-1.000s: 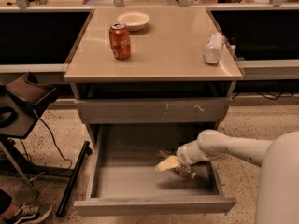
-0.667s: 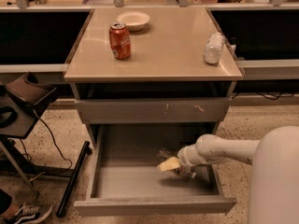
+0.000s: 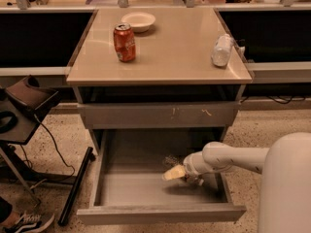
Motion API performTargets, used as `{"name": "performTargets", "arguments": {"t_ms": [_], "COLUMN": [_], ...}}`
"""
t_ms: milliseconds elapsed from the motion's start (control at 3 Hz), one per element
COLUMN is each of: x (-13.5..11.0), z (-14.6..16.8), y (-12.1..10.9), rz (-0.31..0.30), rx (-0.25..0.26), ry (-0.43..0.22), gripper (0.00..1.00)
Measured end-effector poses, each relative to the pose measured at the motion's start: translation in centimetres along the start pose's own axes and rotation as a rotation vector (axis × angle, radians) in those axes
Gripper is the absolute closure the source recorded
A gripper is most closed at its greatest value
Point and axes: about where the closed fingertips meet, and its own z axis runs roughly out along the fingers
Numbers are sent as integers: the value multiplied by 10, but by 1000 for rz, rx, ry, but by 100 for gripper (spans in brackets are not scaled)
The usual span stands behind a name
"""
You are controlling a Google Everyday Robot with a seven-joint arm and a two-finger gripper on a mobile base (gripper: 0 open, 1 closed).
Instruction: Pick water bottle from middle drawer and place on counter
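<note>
My gripper (image 3: 175, 173) is down inside the middle drawer (image 3: 160, 213), right of the drawer's centre and low over its floor, with my arm reaching in over the drawer's right wall. The water bottle (image 3: 170, 160) shows only as a faint, crinkly clear shape on both sides of my pincer. I cannot tell whether I touch it, but my pincer is spread wide. I judge the step in hand to be the grasp itself. To do it well I would take the bottle across its body rather than at the cap, and squeeze only enough to hold it, since thin plastic like this buckles and can slip out. Then I would lift a little and draw out toward the drawer's front before rising, because the scratched drawer front (image 3: 160, 114) hangs over the drawer's back part and the bottle could knock against it. The counter (image 3: 170, 57) lies above the drawer, with a soda can (image 3: 125, 42) over the drawer's left side and a frosted bottle (image 3: 221, 50) over its right wall. I would aim for the bare stretch between them.
</note>
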Motion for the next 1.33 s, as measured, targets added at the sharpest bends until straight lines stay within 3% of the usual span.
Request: {"name": "performTargets", "arguments": {"t_ms": [333,1333], "x": [14,14], "z": [26,26], "y": [23,23], "rz": [-48,-48], "rx": [-45,-46], "ry": [16,16], "gripper": [0,66]}}
